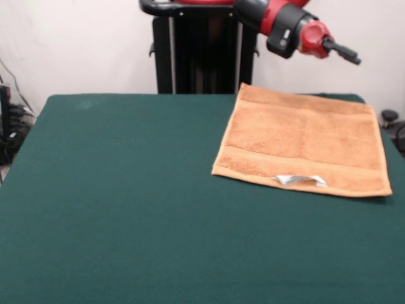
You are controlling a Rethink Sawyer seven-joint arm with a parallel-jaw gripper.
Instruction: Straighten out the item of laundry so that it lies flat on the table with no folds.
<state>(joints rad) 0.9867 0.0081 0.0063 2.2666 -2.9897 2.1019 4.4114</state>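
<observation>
The orange-tan towel (304, 142) lies spread on the far right part of the dark green table (126, 202). Its woven border band runs along the near hem, where the small white care tag (300, 180) sits slightly curled. The towel's right edge reaches close to the table's right edge. The red and black arm (288, 22) hangs above the table's far edge, over the towel's far hem. My gripper (345, 53) points right, well above the towel and apart from it. I cannot tell whether it is open or shut.
The black pedestal (202, 50) stands behind the table's far edge in front of a white wall. Cables and dark gear (12, 126) sit off the left side. A small dark object (389, 117) sits beyond the right edge.
</observation>
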